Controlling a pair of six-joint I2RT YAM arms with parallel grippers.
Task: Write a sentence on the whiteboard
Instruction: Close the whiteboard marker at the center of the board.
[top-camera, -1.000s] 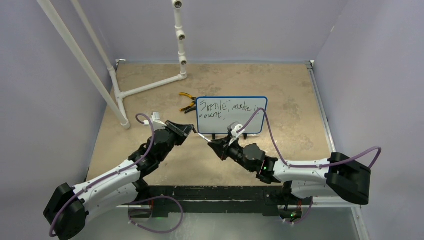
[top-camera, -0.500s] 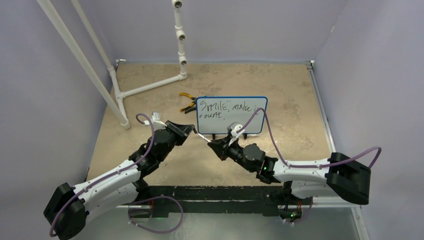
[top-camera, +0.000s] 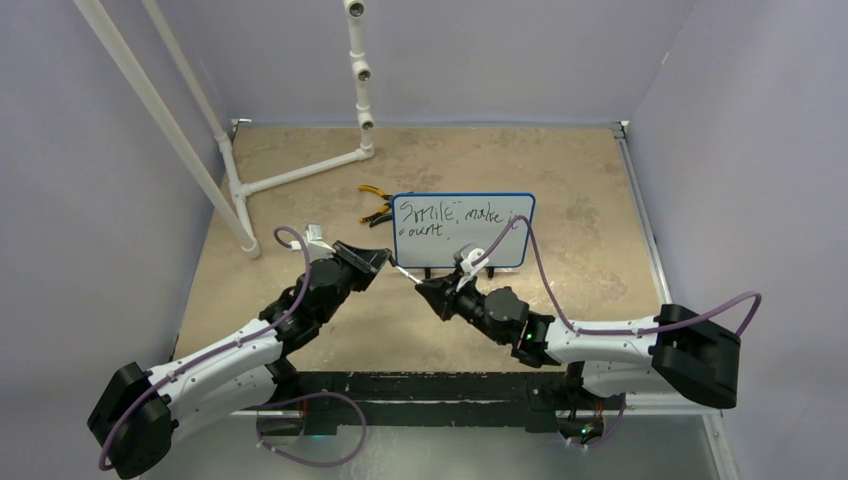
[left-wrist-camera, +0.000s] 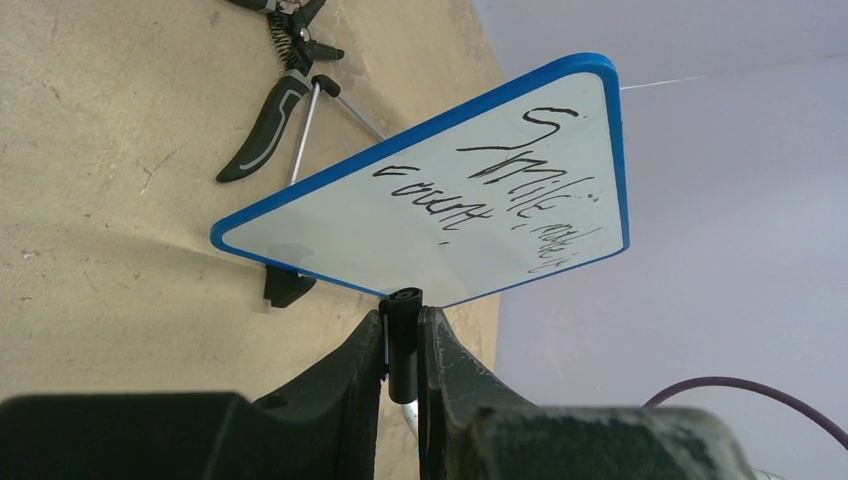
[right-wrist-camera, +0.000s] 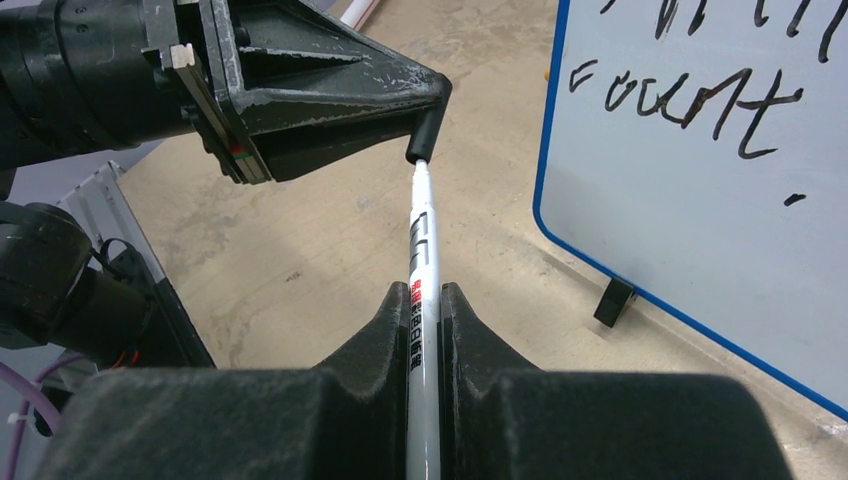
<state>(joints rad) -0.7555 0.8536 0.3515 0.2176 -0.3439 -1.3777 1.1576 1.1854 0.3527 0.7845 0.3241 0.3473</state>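
The whiteboard (top-camera: 463, 240) stands upright on its feet about midway across the worktop (top-camera: 580, 190), a little nearer the far edge, its face turned to the near edge. The sentence (top-camera: 440, 214) fills two lines at the board's upper left. It looks finished, so I judge that capping the pen is the step in hand. Pliers (top-camera: 375, 205) lie just behind the board's left end. In front of the board's lower left corner, apart from it, the marker (right-wrist-camera: 420, 235) lies level, its long axis running from the right gripper (right-wrist-camera: 424, 300) toward the left gripper (left-wrist-camera: 404, 325). The right gripper's jaws are clamped on the white barrel. The left's are pinched on the black cap (right-wrist-camera: 425, 135), whose mouth faces back at an angle to that line. The tip meets that mouth; how deep it sits I cannot tell. Closing needs the cap and marker brought into line, then a straight push along this axis, neither arm nearer.
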